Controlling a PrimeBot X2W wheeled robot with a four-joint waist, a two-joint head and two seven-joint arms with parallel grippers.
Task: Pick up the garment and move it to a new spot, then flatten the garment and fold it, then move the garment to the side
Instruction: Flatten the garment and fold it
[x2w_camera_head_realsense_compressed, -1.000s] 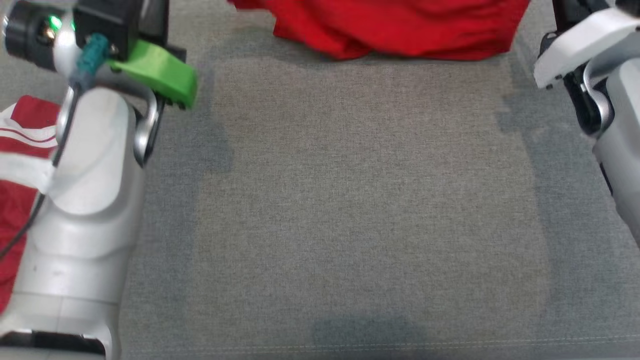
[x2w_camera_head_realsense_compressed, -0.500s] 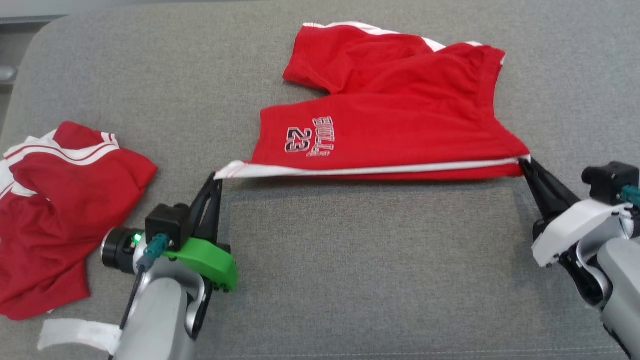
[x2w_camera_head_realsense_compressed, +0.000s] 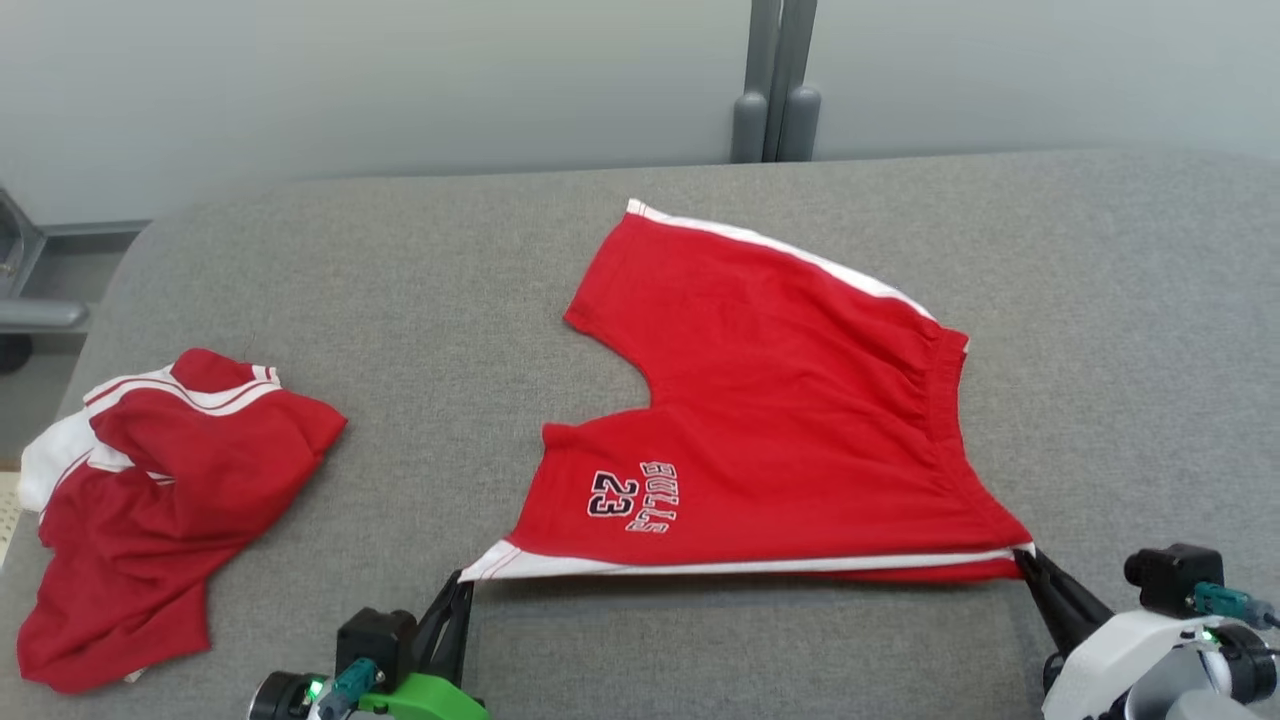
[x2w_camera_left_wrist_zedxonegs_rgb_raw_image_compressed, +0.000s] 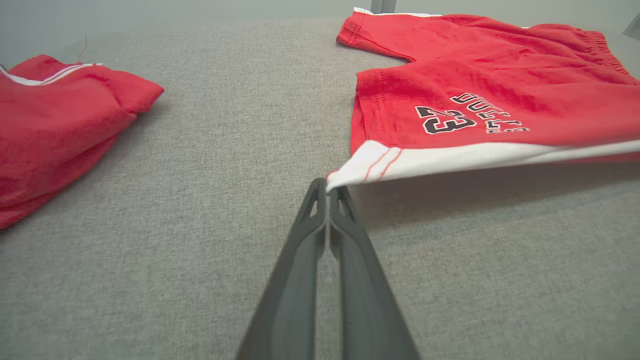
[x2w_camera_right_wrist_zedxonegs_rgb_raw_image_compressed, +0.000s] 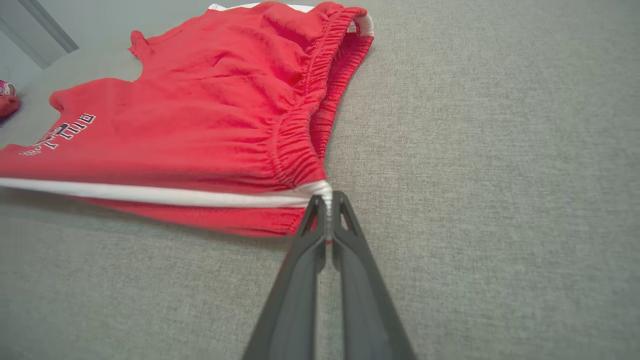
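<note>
Half cut off, the left end effector and right end effector pinch the red shorts by their white edge; a crumpled shirt lies apart.

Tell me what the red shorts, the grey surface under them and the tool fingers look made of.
Shorts: soft matte knit, likely cotton jersey; it puckers at the elastic waistband and creases softly.
Surface: coarse grey woven upholstery, matte, visible weave, rounded padded corner.
Tool fingers: dark, smooth, slightly shiny, probably moulded plastic or rubber; which is unclear.
</note>
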